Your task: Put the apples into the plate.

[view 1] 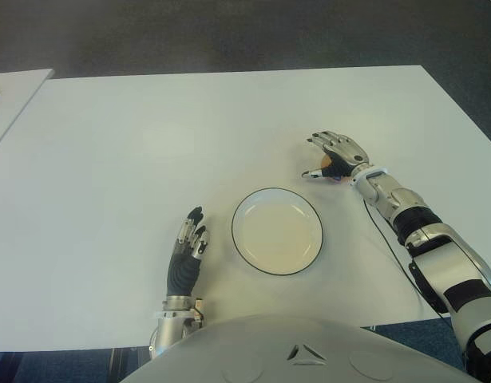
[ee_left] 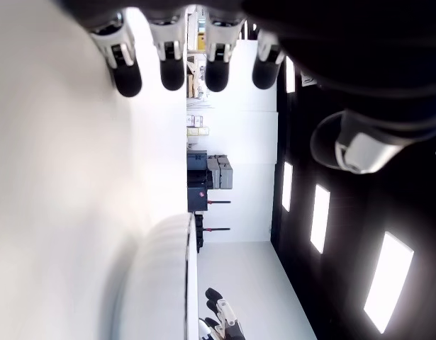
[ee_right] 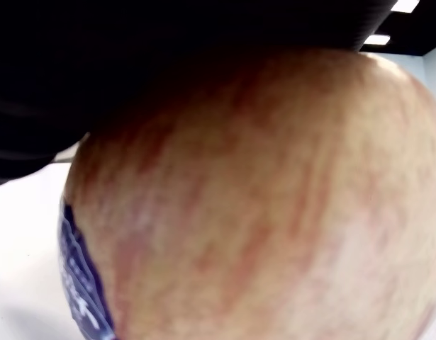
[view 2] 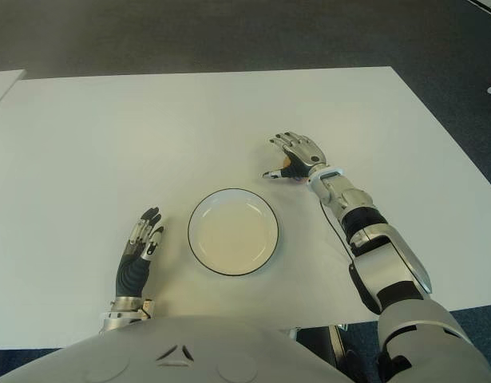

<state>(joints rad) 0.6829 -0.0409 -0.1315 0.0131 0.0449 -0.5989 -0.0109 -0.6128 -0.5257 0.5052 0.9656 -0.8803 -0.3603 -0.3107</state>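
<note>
The right robot hand [view 1: 334, 156] was open over an apple [view 1: 331, 165] beyond the plate [view 1: 277, 231], which held nothing yet.

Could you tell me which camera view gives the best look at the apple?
The right wrist view: the apple fills it, showing its streaked skin and blue sticker. In both eye views the right hand covers nearly all of it; the left wrist view shows none.
</note>
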